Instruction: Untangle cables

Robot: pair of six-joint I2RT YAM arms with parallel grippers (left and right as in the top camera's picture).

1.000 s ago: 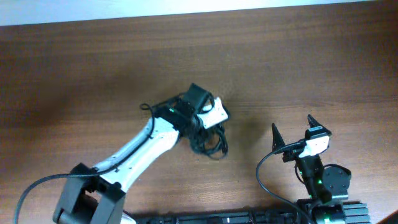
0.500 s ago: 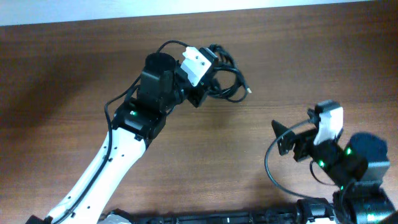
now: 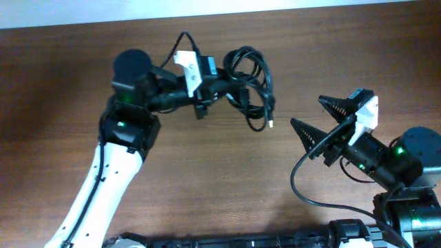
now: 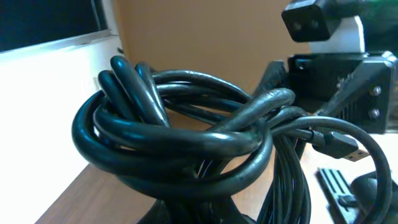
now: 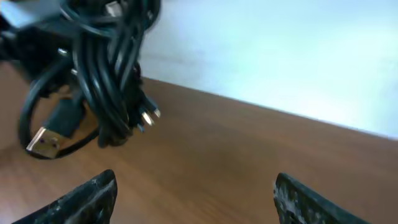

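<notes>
The cables (image 3: 249,77) are a knotted bunch of black cords, held up off the brown table (image 3: 207,179). My left gripper (image 3: 220,89) is shut on the bunch at its left side. In the left wrist view the loops (image 4: 186,137) fill the frame above the gripper (image 4: 205,210), and a plug end (image 4: 339,144) sticks out right. My right gripper (image 3: 308,114) is open wide and empty, right of the bunch and pointing at it. In the right wrist view the bunch (image 5: 106,68) hangs at upper left with a USB plug (image 5: 42,142), beyond the gripper (image 5: 194,186).
A white wall strip (image 3: 207,8) runs along the table's far edge. A black rail (image 3: 241,241) lies along the front edge. The right arm's own thick black wire (image 3: 298,180) loops beside its base.
My left gripper has lifted the bunch from the table's middle and carried it back and up. My right arm has risen and turned its open jaws toward the bunch.
</notes>
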